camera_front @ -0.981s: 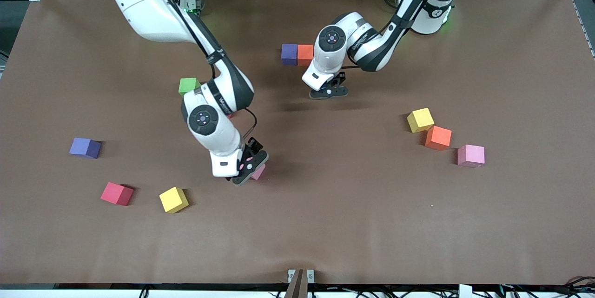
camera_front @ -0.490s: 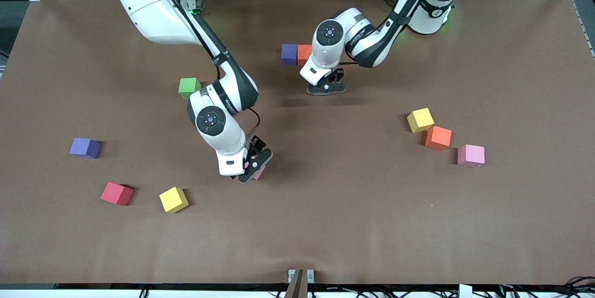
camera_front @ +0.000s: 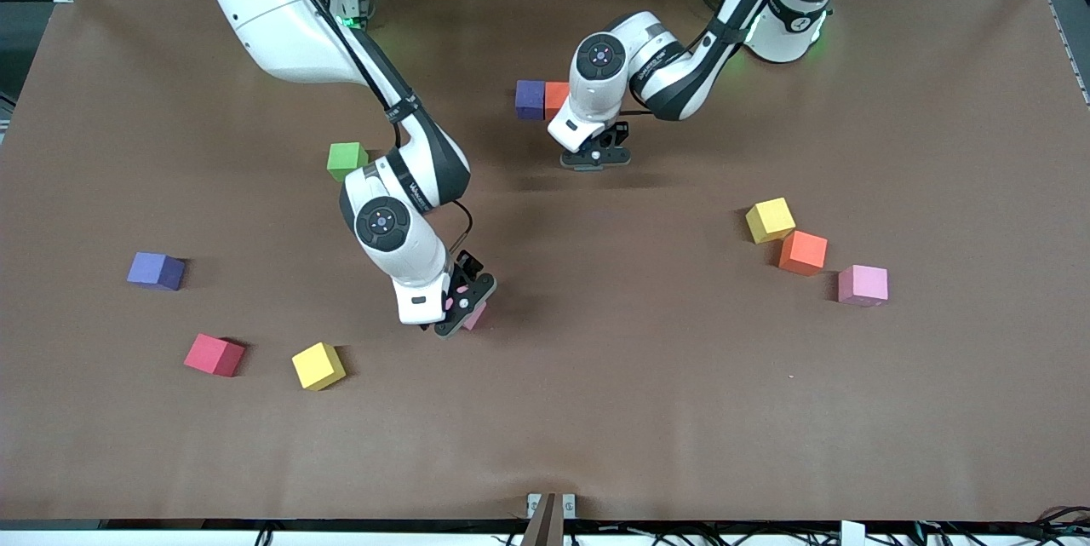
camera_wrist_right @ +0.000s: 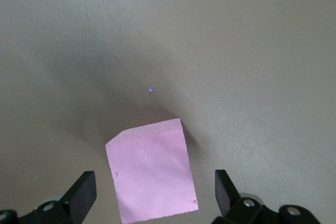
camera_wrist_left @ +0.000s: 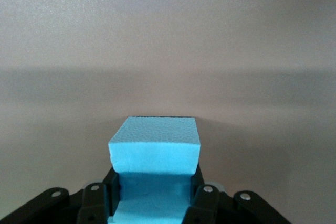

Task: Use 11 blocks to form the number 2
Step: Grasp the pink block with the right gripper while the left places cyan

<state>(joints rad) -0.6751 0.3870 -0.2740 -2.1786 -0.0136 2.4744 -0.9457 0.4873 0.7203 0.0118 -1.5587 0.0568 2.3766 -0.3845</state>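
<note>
Progress is barely being made: loose blocks (camera_front: 156, 270) are still being left scattered, a pink cube (camera_wrist_right: 152, 178) is being straddled by the spread right gripper (camera_front: 460, 312), and a blue cube (camera_wrist_left: 155, 148) is being pinched by the left gripper (camera_front: 596, 158) beside the purple-orange pair (camera_front: 543, 99).

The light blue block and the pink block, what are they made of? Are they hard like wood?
Probably not wood. The light blue block, held in the left gripper, looks like matte foam: its faces are finely pebbled and one edge is slightly ragged. The pink block, on the table under the open right gripper, shows the same dull, faintly dented surface. Soft foam seems likely.
</note>
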